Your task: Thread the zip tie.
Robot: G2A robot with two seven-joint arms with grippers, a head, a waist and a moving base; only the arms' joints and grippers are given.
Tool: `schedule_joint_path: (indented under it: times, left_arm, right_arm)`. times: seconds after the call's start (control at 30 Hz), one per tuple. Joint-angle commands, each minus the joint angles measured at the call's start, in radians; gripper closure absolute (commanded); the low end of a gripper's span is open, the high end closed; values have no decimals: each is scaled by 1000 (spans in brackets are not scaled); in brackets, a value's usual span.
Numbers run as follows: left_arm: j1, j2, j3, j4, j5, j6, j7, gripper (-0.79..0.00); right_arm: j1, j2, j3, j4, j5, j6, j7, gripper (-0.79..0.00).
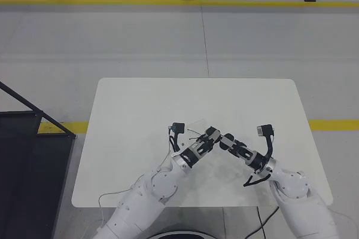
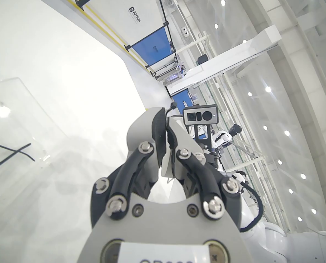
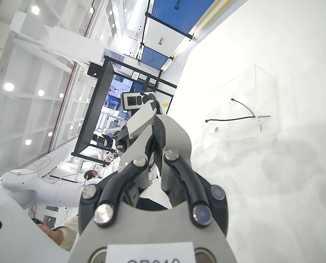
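I held the zip tie (image 2: pixel 173 106) pinched in the right gripper's closed jaws, head poking past the left gripper's tips, above the table (image 1: pixel 137 119). The left gripper faced it tip to tip, jaws closing on the tie, presumably for taking it over.
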Motion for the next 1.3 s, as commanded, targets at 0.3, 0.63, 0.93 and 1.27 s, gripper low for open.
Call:
schedule_joint_path:
  times: [0.3,0.63,0.93,1.27]
  left_arm:
    - [4,-6,-8,3,8,-5,0,0]
    - [-4,6,-61,-21,84,6,-45,0]
    - [-35,44,-147,-13,31,-176,-352,0]
    - [-35,79,-201,-19,-57,-299,-576,0]
  right_arm:
    - [-1,-1,0,-2,1,4,-4,-68]
    - [-36,9,63,-4,41,-30,-3,-785]
    - [-94,26,166,6,161,-87,63,-785]
    - [-103,34,186,-1,184,-81,120,-785]
